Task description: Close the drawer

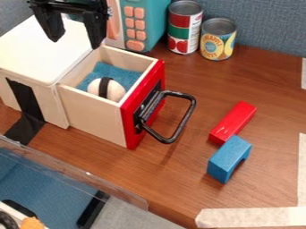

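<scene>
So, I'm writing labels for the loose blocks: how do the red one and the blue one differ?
The red block is a plain, slim bar, while the blue block is stubbier, with an arched cut-out in one side. The red block lies higher in the camera view; the blue block sits just below its lower end. Both rest on the wooden table, to the right of the open drawer.

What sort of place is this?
Probably a robot lab: a black two-finger gripper hangs near an open red-fronted wooden drawer, and pale tape strips line the brown wooden tabletop.
</scene>
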{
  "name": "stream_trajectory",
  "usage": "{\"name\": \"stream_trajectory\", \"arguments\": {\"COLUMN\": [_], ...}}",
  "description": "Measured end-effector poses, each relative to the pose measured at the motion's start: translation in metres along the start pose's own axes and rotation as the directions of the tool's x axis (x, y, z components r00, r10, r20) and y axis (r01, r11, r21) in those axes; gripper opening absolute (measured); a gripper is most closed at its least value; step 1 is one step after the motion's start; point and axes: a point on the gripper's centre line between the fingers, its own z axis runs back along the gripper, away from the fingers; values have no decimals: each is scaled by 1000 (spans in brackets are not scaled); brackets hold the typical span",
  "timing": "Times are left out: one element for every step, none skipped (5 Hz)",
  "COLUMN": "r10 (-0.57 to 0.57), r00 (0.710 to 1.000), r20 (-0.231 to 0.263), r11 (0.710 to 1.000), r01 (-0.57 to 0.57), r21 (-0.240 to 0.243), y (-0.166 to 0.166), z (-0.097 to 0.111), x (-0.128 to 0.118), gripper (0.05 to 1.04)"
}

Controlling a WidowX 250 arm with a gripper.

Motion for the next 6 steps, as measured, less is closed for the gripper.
{"name": "stream_trajectory", "arguments": {"r10": [-7,-150,-284,-400,-562,-751], "r00": [1000,989,957,913,823,657], "r20": [-23,-14,-66,-81,-82,-63], "r11": [1000,989,959,916,827,659], "r01": [7,151,284,401,559,742], "r21": [-3,6,-1,-5,-56,-121], "y": [-1,-17,-31,-41,-49,-55], "z": [-6,-8,-18,-16,-20,-22], "x": [-2,3,2,8,15,26], "gripper": [999,999,999,999,999,999]}}
